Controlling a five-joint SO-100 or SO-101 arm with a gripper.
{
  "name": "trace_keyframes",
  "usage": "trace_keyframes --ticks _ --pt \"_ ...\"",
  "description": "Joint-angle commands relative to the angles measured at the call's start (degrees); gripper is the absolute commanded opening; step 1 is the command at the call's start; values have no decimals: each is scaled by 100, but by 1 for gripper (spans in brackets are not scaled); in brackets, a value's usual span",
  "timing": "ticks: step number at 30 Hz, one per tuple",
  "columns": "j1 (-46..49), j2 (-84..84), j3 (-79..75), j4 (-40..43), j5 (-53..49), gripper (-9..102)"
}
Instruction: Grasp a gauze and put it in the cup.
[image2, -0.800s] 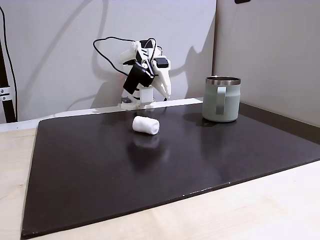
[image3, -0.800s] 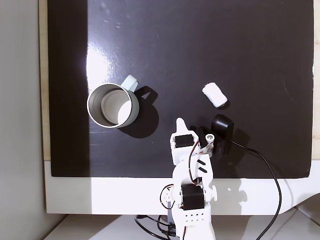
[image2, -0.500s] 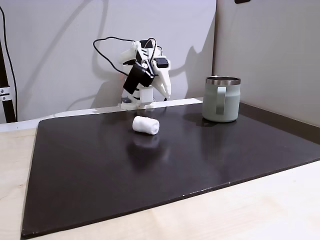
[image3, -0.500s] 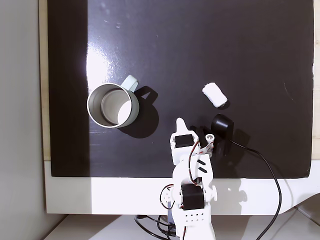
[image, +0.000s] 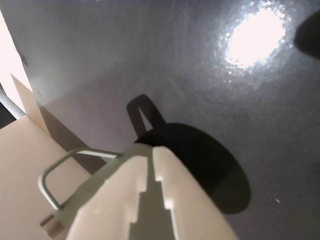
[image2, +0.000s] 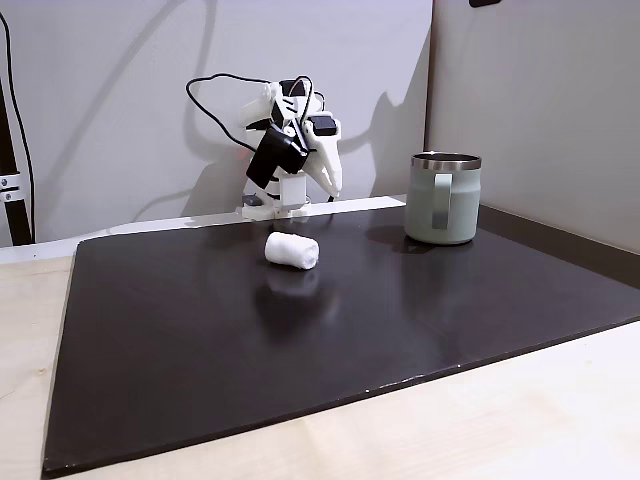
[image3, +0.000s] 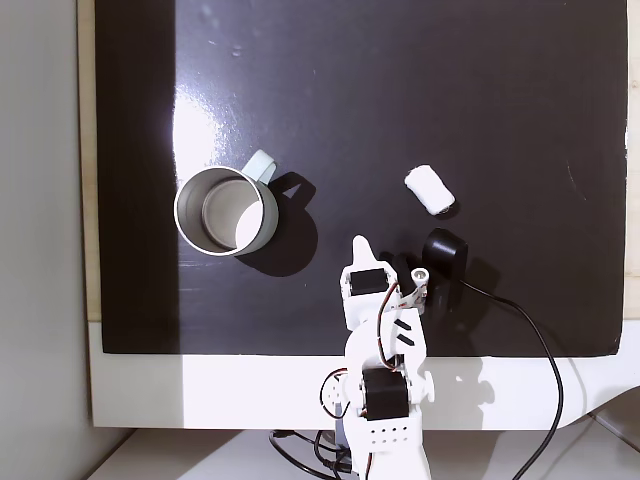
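Fixed view: small white gauze (image2: 291, 250) roll on its side; pincer (image2: 333, 186) closed, empty.

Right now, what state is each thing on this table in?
Gauze: lying on its side on the mat, untouched.
Cup: upright, nothing seen inside, handle toward the camera in this fixed view.
Tool: shut, raised, holding nothing.
Mat: flat, glossy.
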Motion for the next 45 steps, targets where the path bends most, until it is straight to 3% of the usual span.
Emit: trace_keyframes --ticks 1,19,26,34,45 --pt "88 44 -571 132 35 0" --pt "624 -4447 -4799 1046 1090 4" --pt "976 -5379 -5467 1301 1986 15" --pt "1749 -7005 -6442 1652 3243 18" --pt "1661 -8086 -6715 1644 3410 25"
